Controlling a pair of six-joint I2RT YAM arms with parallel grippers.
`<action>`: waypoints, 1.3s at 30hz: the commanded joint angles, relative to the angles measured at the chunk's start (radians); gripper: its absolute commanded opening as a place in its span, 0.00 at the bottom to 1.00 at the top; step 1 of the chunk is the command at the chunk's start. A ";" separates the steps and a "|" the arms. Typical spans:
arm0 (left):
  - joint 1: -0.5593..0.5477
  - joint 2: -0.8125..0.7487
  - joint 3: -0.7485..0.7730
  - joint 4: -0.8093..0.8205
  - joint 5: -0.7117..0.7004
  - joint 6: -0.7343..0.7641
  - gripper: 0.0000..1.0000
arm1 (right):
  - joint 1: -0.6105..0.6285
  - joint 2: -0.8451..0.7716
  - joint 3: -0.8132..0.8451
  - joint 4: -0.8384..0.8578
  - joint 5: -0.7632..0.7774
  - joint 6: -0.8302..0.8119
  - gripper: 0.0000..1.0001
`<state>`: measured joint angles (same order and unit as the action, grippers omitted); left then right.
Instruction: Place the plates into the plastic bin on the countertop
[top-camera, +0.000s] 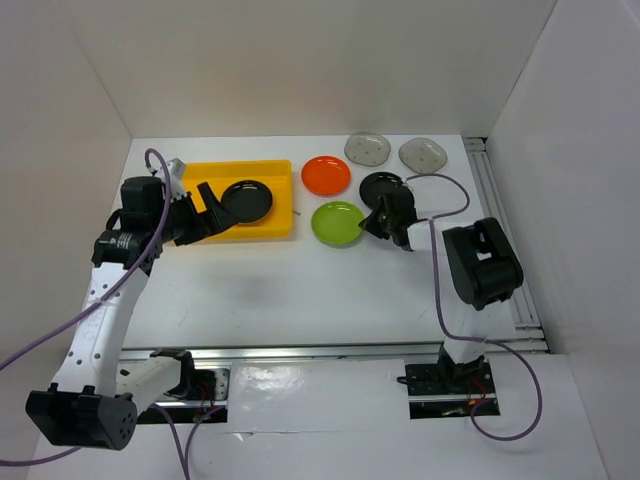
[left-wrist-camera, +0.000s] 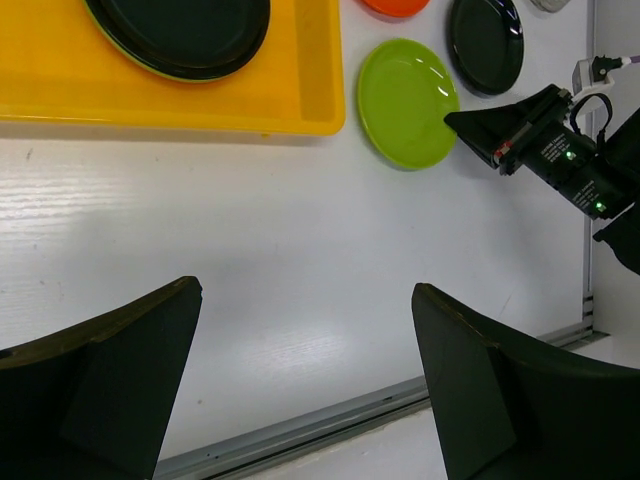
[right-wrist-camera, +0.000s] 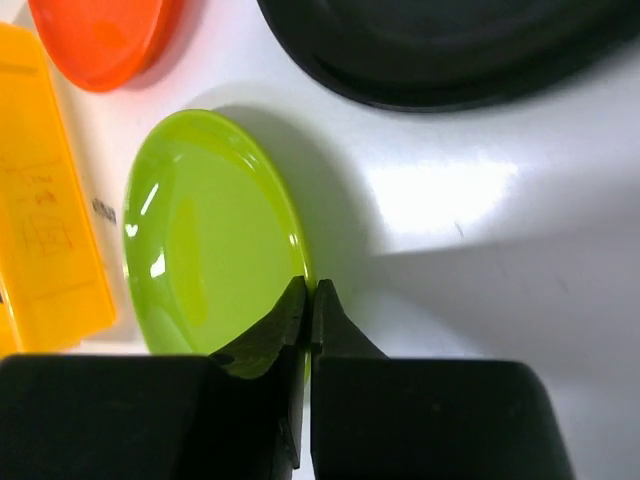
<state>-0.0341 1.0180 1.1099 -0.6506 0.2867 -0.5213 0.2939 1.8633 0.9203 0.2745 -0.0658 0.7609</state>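
Observation:
The yellow bin (top-camera: 210, 172) sits at the back left of the countertop and holds a black plate (top-camera: 247, 200). In the left wrist view (left-wrist-camera: 185, 30) a lime edge shows under that plate. My left gripper (top-camera: 210, 215) is open and empty, over the bin's near left side. A lime green plate (top-camera: 337, 223) lies right of the bin. My right gripper (right-wrist-camera: 309, 290) is shut on its right rim (right-wrist-camera: 200, 240), which looks slightly raised. An orange plate (top-camera: 326, 175), a black plate (top-camera: 381, 187) and two smoky-grey plates (top-camera: 367, 148) (top-camera: 422, 153) lie behind it.
White walls stand on the left, back and right. A metal rail (top-camera: 330, 352) runs along the front edge, and another (top-camera: 500, 220) along the right side. A purple cable (top-camera: 440, 270) hangs by the right arm.

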 joint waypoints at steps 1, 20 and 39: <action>0.003 0.014 -0.010 0.063 0.089 0.029 1.00 | 0.011 -0.167 -0.034 -0.251 0.091 -0.023 0.00; -0.374 0.218 -0.108 0.373 0.115 -0.144 0.97 | 0.157 -0.829 -0.305 -0.066 -0.359 -0.130 0.00; -0.359 0.332 0.037 0.367 -0.116 -0.215 0.00 | 0.157 -0.889 -0.342 -0.173 -0.156 -0.150 1.00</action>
<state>-0.4339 1.3365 1.0271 -0.2962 0.3199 -0.6930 0.4465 1.0183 0.5934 0.1329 -0.3557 0.6262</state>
